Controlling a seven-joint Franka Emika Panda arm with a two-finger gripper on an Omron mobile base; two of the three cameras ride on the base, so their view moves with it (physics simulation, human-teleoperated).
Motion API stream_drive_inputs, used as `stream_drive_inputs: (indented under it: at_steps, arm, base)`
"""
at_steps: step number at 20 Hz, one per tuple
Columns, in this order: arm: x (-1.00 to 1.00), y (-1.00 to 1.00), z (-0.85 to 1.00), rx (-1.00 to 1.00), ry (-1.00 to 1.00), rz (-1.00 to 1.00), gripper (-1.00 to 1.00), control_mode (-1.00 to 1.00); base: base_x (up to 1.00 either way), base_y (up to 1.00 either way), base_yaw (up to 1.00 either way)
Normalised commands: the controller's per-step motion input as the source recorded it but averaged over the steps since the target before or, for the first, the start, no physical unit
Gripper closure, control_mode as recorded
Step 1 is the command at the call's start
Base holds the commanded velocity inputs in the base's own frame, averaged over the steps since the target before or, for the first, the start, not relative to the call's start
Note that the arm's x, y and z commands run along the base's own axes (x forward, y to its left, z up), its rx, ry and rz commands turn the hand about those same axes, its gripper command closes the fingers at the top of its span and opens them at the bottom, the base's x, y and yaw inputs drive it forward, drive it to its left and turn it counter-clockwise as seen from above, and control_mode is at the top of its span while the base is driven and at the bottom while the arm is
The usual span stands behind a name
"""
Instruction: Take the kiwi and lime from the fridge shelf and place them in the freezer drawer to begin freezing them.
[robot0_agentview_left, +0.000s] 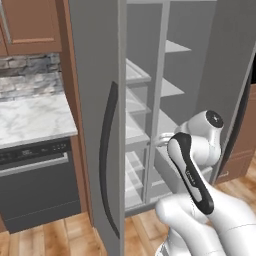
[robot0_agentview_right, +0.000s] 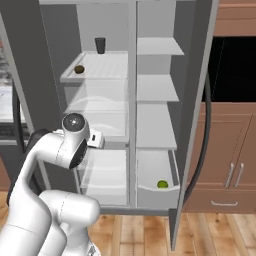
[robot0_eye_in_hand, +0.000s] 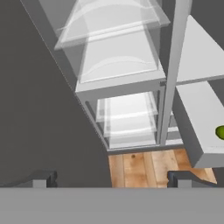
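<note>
Though beside kiwi (robot0_agentview_right: 79, 69), cup (robot0_agentview_right: 100, 45) apart.

Glossy white arm (robot0_agentview_left: 210, 215) here, built from fat rounded shells that bulge like smooth capsules. A long dark strip (robot0_agentview_left: 192, 172) runs down one link, with small pale lettering too tiny to read. A round black cap (robot0_agentview_right: 74, 120) closes off a joint, a pale mark at its centre. Down at the end effector (robot0_eye_in_hand: 111, 178), two small dark grey blocky fingertips (robot0_eye_in_hand: 41, 178).
</note>
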Motion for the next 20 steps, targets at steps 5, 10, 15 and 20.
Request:
stream_drive_inputs:
  at_steps: [5,10,15,20]
  arm:
    - [0.0,0.0,0.0,0.0,0.0,0.0,-1.0,1.0]
    - [0.0,0.0,0.0,0.0,0.0,0.0,-1.0,1.0]
    - [0.0,0.0,0.0,0.0,0.0,0.0,-1.0,1.0]
    - [0.0,0.0,0.0,0.0,0.0,0.0,-1.0,1.0]
  base:
    - [0.37,0.23,0.16]
    - [0.58,0.03,0.03]
    - [0.54,0.06,0.0]
    - [0.61,0.04,0.0]
